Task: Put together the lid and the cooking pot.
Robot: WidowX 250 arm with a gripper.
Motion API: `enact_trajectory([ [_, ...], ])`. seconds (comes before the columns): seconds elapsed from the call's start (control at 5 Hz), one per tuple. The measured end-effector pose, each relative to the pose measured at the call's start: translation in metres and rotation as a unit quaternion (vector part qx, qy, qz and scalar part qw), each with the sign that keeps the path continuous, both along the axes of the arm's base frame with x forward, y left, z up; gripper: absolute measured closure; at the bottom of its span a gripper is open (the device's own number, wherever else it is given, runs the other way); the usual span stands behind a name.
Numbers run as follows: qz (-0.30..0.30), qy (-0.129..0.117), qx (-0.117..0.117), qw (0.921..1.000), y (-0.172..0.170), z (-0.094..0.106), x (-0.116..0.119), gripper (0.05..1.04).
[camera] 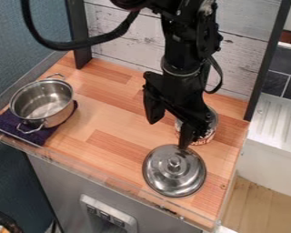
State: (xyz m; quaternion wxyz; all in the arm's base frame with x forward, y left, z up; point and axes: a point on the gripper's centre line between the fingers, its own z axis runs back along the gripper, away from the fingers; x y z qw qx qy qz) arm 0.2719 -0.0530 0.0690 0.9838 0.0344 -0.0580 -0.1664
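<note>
"Where is the pot sitting?"

"The round, stainless-steel cooking pot (43, 102) is resting at the left of the frame, its open mouth facing up, its two wire loop handles pointing toward the upper and lower edges. A dark purple folded cloth (7, 123) is lying beneath it, on the light-brown striped wooden counter (108, 113)."

"And its lid?"

"The round, shiny metal lid (174, 178) is lying right of centre in the lower half, well apart from the pot, its central knob (174, 163) pointing up."

"What is the gripper doing, from where you're standing?"

"The black two-finger gripper (168, 135) is hanging just right of centre, tilted, its fingers standing wide apart and holding nothing. The right-hand finger in the frame is overlapping the lid's upper rim; whether it is touching, I cannot tell."

"And behind it?"

"A cylindrical, printed can (213, 128) is standing right of centre, partly hidden. Pale, weathered wooden planks (245, 59) are forming the backdrop at the top."
</note>
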Motion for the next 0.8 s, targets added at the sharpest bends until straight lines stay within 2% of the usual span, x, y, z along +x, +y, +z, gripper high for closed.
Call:
enact_trajectory([
  [0.2,0.001,0.014,0.002,0.9999,0.0,-0.008,-0.002,0.083],
  [0.4,0.057,0.01,-0.006,0.9983,0.037,-0.007,0.004,0.083],
  [0.8,0.15,0.006,0.001,0.9887,0.125,-0.017,0.003,0.083],
])
